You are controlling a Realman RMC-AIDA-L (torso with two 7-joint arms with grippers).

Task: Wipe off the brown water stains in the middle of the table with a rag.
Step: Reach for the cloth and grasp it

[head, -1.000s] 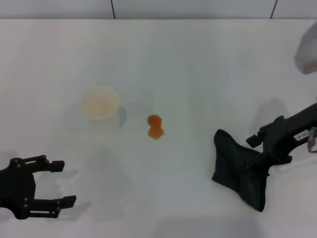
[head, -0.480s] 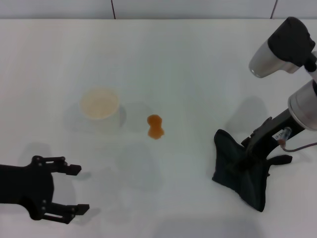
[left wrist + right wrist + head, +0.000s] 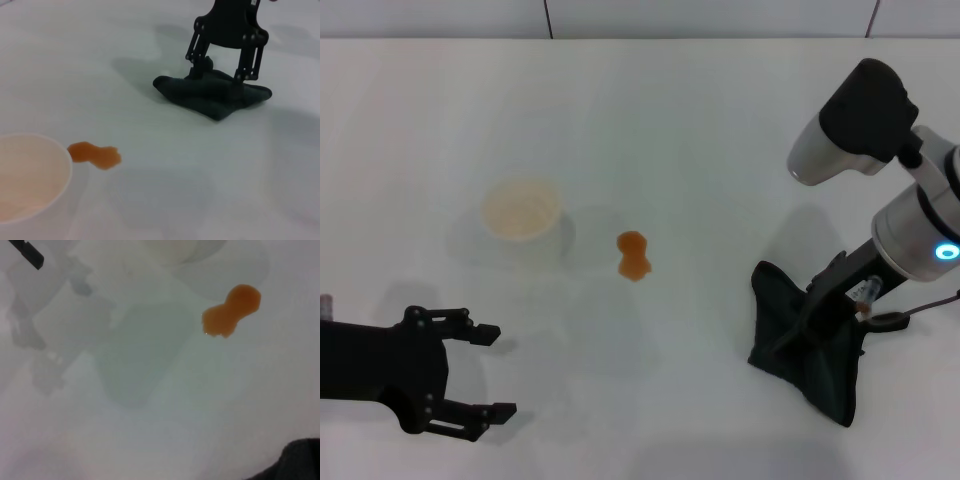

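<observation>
The brown water stains [image 3: 633, 255] are a small two-lobed orange blot in the middle of the white table [image 3: 700, 130]. They also show in the left wrist view [image 3: 95, 155] and the right wrist view [image 3: 232, 310]. The dark rag [image 3: 810, 350] lies crumpled at the right front. My right gripper [image 3: 825, 315] stands over it, fingers apart, tips down on the cloth. The left wrist view shows this gripper [image 3: 221, 75] on the rag [image 3: 212, 95]. My left gripper [image 3: 500, 372] is open and empty at the left front, off the table surface.
A whitish cup [image 3: 523, 210] with a beige inside stands left of the stain, close to it. It fills a corner of the left wrist view [image 3: 30, 185]. The table's far edge meets a wall at the back.
My left gripper has moved right, toward the table's middle. My right arm has swung in and now stands more upright over the rag. The rag and the stain have not moved.
</observation>
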